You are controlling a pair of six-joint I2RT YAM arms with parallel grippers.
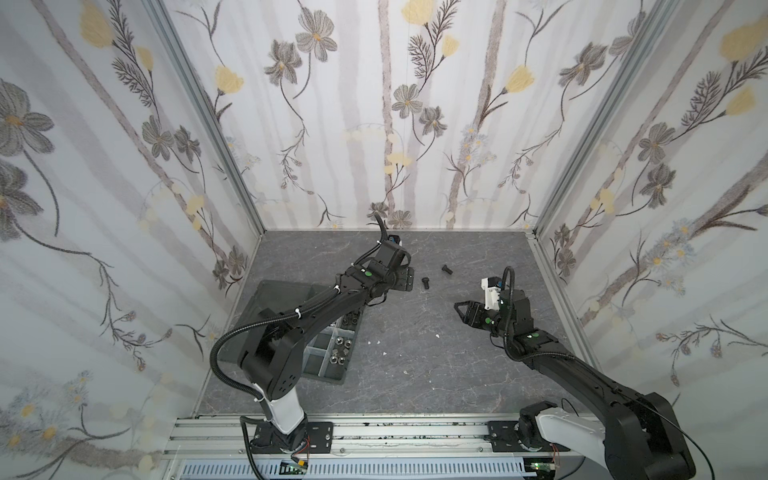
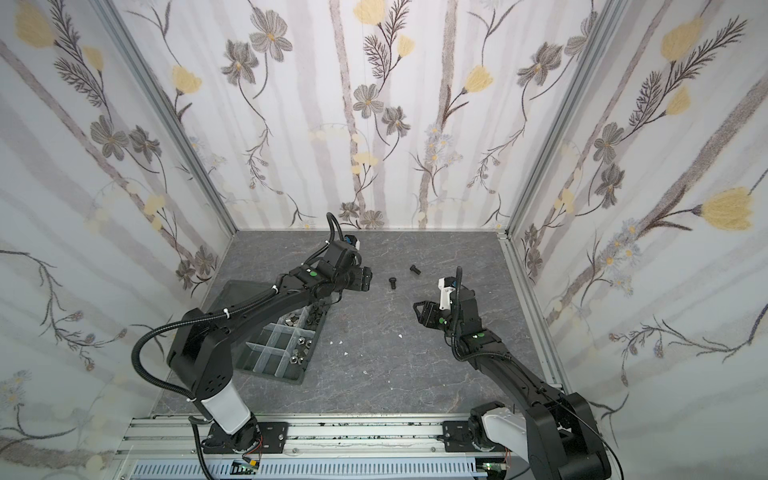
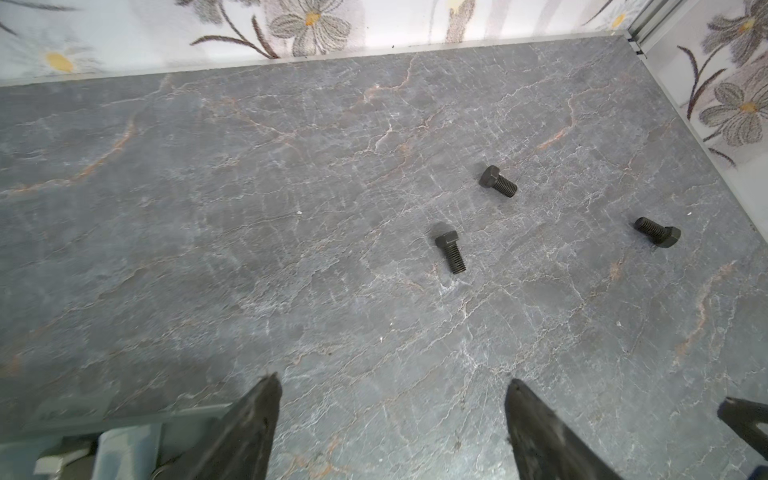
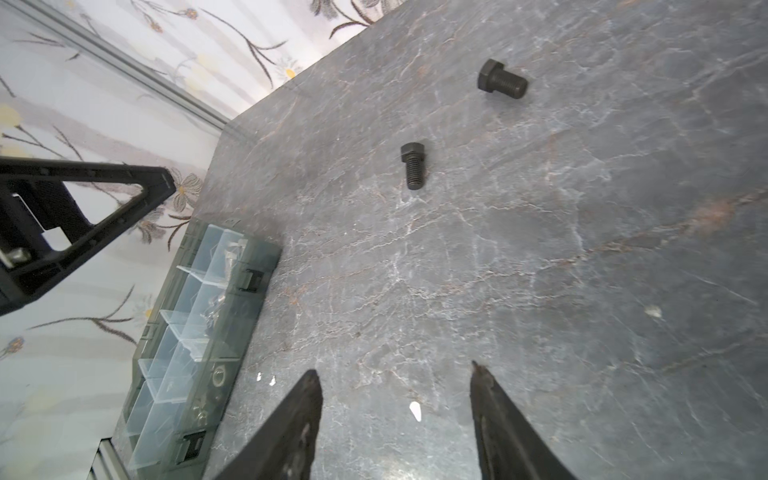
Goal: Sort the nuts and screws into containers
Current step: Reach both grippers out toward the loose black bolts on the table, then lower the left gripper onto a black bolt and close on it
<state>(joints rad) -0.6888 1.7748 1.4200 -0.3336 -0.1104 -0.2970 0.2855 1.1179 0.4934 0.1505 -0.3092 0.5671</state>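
Observation:
Two black screws lie on the grey table in both top views, right of my left gripper. The left wrist view shows three black screws ahead of that gripper, which is open and empty. My right gripper hovers right of centre, open, with bare table between its fingers. Two screws lie beyond it. The containers are compartments of the dark tray at the left. Silver nuts sit in some, and my left arm hides part of the tray.
The tray's flat lid lies open to its left, under my left arm. Tiny white flecks dot the table middle. Flowered walls close off the left, back and right. A metal rail runs along the front.

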